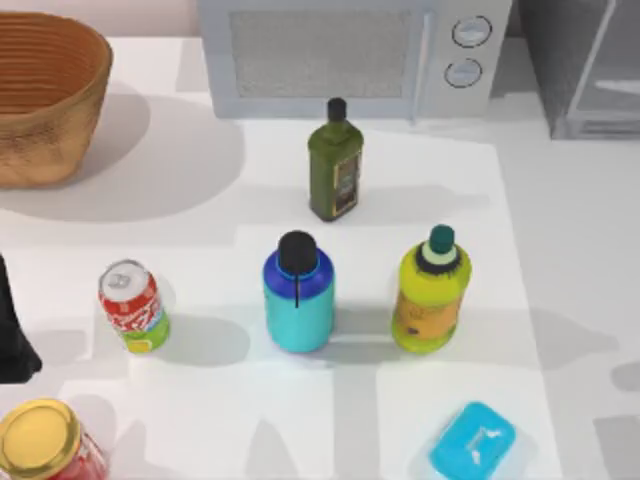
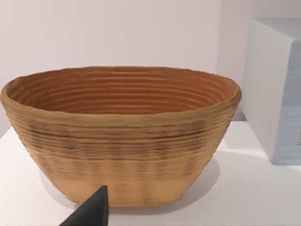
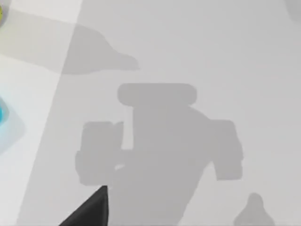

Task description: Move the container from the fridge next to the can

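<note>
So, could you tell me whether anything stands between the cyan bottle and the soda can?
Nothing visible does. In the top view the cyan bottle stands upright mid-table, and the can stands to its left with bare table between them. The yellow bottle is on the other side.

We count three bottles: one cyan container (image 1: 298,300), one yellow-green bottle (image 1: 430,295), one dark green bottle (image 1: 336,170). One can (image 1: 132,306), one jar (image 1: 45,442), one basket (image 1: 45,95), one microwave (image 1: 350,55), one fridge (image 1: 585,65), one cyan box (image 1: 472,440).
</note>
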Controlling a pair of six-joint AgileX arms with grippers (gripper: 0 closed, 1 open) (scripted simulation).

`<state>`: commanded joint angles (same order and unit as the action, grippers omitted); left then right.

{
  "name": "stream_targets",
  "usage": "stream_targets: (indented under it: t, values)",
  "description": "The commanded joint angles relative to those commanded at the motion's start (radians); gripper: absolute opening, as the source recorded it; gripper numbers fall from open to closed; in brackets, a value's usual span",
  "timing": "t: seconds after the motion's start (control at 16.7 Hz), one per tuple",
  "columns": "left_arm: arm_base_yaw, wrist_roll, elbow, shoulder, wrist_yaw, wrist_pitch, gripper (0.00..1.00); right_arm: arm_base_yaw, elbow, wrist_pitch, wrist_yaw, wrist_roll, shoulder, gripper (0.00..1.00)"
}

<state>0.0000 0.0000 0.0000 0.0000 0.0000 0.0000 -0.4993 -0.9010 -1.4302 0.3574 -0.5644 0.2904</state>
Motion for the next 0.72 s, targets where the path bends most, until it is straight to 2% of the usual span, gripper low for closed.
stream_targets:
  t: [0.42,0.6,0.72]
  values:
    - [0.000,0.000,0.000,0.000,0.000,0.000,1.00,-0.684,-0.227,-0.011,0.327,-0.859,0.814,1.00]
    - [0.000,0.000,0.000,0.000,0.000,0.000,1.00,-0.957,-0.316,-0.025,0.432,-1.152,1.127,1.00]
    - [0.000,0.000,0.000,0.000,0.000,0.000,1.00,-1.099,-0.363,-0.034,0.488,-1.297,1.288,1.00]
